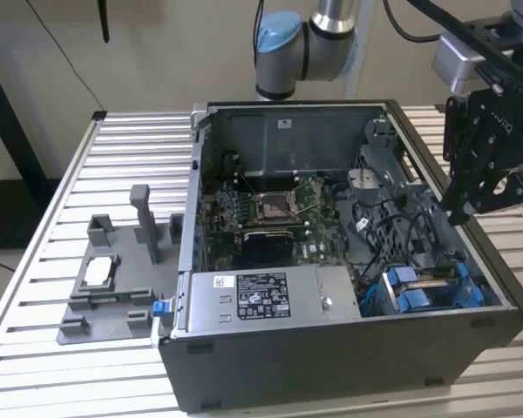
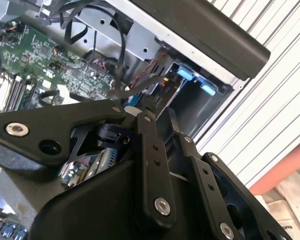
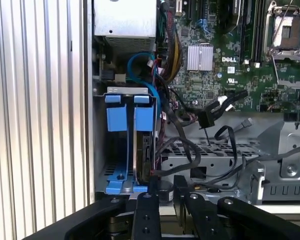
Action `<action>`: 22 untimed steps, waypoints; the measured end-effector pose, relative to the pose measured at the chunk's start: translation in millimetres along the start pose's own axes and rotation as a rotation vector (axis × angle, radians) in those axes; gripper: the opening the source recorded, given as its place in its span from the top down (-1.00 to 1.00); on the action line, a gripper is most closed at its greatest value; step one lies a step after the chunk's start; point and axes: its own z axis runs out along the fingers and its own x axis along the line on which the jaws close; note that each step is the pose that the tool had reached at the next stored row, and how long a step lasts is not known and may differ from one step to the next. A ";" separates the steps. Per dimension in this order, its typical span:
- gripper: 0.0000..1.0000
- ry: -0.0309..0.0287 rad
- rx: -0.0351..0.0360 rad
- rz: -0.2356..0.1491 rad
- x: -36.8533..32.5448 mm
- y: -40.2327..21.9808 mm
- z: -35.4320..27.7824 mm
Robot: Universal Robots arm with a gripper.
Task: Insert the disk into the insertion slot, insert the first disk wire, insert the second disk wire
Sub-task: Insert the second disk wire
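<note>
The disk [image 3: 144, 120] stands on edge inside the slot [image 3: 97, 165]. Its long axis runs along the case wall, with the blue tabs toward the power supply [image 3: 125, 17]. The gripper [image 3: 165, 189] hovers at the slot's other end; it is part open. We think it could catch the loose wires [image 3: 187, 145] beside it.
</note>
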 end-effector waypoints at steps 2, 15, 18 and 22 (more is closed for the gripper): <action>0.46 -0.0001 0.0001 0.000 -2.1 6.8 -0.2; 0.46 0.0035 0.0005 0.000 -16.5 30.8 -2.3; 0.46 0.0060 0.0020 0.000 -19.7 35.3 -4.7; 0.46 0.0180 0.0040 -0.001 -26.0 43.1 -6.3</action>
